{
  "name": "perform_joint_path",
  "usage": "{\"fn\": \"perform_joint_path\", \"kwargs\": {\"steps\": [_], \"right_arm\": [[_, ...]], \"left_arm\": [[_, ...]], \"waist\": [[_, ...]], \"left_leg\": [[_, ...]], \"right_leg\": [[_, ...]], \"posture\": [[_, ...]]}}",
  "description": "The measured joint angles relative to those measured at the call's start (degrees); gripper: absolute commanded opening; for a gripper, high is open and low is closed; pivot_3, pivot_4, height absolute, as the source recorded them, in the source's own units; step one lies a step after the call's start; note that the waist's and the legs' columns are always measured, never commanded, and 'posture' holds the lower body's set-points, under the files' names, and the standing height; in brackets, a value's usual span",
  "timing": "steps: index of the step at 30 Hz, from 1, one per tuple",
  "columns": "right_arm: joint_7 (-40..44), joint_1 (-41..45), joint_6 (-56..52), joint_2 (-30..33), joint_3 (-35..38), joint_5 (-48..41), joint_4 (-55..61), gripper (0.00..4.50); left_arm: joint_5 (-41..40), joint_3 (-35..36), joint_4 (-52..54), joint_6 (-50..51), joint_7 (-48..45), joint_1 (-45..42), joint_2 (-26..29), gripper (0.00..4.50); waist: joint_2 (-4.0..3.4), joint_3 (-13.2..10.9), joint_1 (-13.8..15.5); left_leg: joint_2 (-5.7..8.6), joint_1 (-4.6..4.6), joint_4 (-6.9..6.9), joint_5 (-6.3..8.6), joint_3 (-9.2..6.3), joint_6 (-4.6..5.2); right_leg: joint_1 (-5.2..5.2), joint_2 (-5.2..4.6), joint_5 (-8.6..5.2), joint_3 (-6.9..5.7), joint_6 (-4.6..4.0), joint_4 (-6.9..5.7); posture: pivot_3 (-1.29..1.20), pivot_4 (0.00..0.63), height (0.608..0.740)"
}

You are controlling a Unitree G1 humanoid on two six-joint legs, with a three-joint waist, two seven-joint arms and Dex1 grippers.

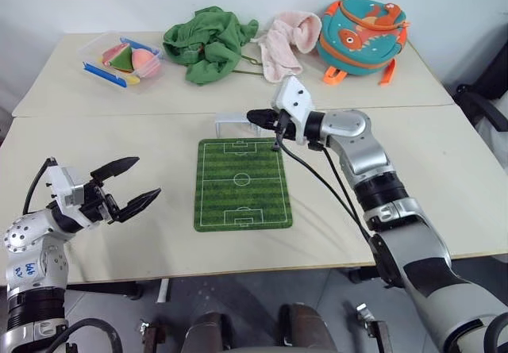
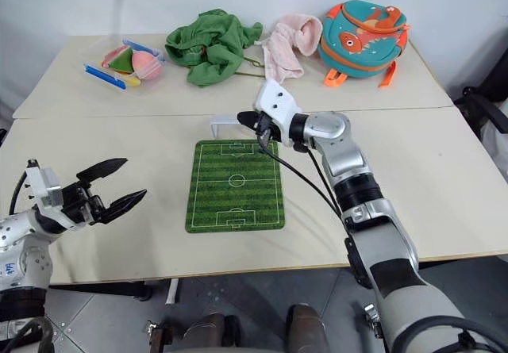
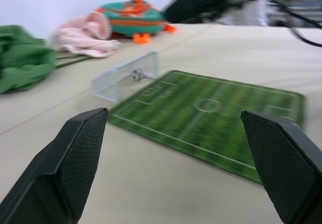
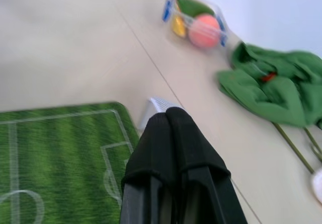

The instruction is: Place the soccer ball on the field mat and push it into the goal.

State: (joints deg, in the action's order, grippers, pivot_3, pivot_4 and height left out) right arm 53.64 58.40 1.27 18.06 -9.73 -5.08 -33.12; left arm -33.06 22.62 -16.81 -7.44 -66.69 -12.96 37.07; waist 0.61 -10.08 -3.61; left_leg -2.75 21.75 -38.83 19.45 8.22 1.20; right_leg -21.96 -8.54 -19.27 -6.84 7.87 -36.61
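The soccer ball is sitting inside the goal, which is standing at the field mat's far edge on the counter.

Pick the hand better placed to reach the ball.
Right: the shut right hand is beside the small white netted goal containing the tiny black-and-white soccer ball; the open left hand is far off.

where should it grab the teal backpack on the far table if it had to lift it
Grip the orange top handle of the teal backpack, coming from above. The bag lies flat with a rounded, bulging front too wide for the fingers, while the handle on its upper edge is a thin strap. The orange straps trailing below are likely floppier.
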Motion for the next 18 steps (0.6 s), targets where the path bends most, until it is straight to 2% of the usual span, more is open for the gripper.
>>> {"fn": "perform_joint_path", "kwargs": {"steps": [2, 4, 5, 8, 12, 17, 18], "right_arm": [[1.9, -3.0, -2.4, 2.7, 1.3, -1.4, 4.0, 0.02], [5.2, -5.9, -5.0, 6.5, 1.7, -3.3, 7.3, 0.38], [9.7, -9.2, -8.2, 11.1, 2.2, -5.6, 10.3, 0.56], [14.2, -15.2, -9.9, 17.5, 5.5, -7.2, 10.0, 1.48], [16.2, -17.3, -5.3, 20.7, 8.7, -7.9, 6.0, 2.85], [23.0, -19.3, -0.3, 25.1, 12.7, -10.2, -0.4, 4.48], [24.1, -19.6, 0.3, 25.7, 12.7, -10.2, -1.6, 4.48]], "left_arm": [[0.3, -0.1, -0.3, 0.5, 1.9, -0.4, -0.2, 4.50], [0.9, -0.2, -1.3, 1.4, 4.3, -1.2, -0.3, 4.50], [1.3, 0.1, -2.0, 2.4, 6.7, -1.6, -0.3, 4.50], [1.5, 1.5, -2.5, 3.2, 9.7, -1.2, -0.4, 4.50], [1.4, 2.4, -2.3, 4.1, 12.3, -1.2, -0.6, 4.50], [1.3, 3.6, -2.4, 7.7, 15.2, 0.2, -0.8, 4.50], [1.3, 3.6, -2.4, 8.2, 15.2, 0.4, -0.6, 4.50]], "waist": [[0.00, 0.0, 0.3], [0.00, 0.0, 0.7], [0.00, 0.0, 1.1], [0.02, 0.0, 1.5], [0.02, 0.0, 1.0], [0.02, 0.0, 0.7], [0.02, 0.0, 0.6]], "left_leg": [[0.02, 0.04, -0.03, 0.01, -0.03, 0.01], [0.03, 0.10, -0.09, 0.02, -0.08, 0.04], [0.04, 0.26, -0.21, 0.05, -0.26, 0.09], [0.06, 0.43, -0.28, 0.08, -0.20, 0.14], [0.08, 0.42, -0.28, 0.06, 0.09, 0.10], [0.05, 0.42, -0.28, 0.05, 0.09, 0.08], [0.05, 0.42, -0.30, 0.05, 0.09, 0.08]], "right_leg": [[0.01, -0.02, 0.00, -0.02, 0.00, 0.02], [0.02, -0.03, 0.00, -0.04, 0.00, 0.03], [0.01, -0.02, 0.00, -0.12, 0.00, 0.08], [-0.08, -0.06, 0.02, -0.18, 0.03, 0.16], [-0.24, -0.02, 0.02, -0.15, 0.04, 0.14], [-0.25, -0.01, 0.02, -0.15, 0.04, 0.12], [-0.25, -0.01, 0.02, -0.14, 0.04, 0.12]], "posture": [[0.00, 0.150, 0.740], [0.00, 0.150, 0.740], [0.00, 0.150, 0.740], [0.00, 0.150, 0.740], [0.00, 0.150, 0.740], [0.00, 0.150, 0.740], [0.00, 0.150, 0.740]]}}
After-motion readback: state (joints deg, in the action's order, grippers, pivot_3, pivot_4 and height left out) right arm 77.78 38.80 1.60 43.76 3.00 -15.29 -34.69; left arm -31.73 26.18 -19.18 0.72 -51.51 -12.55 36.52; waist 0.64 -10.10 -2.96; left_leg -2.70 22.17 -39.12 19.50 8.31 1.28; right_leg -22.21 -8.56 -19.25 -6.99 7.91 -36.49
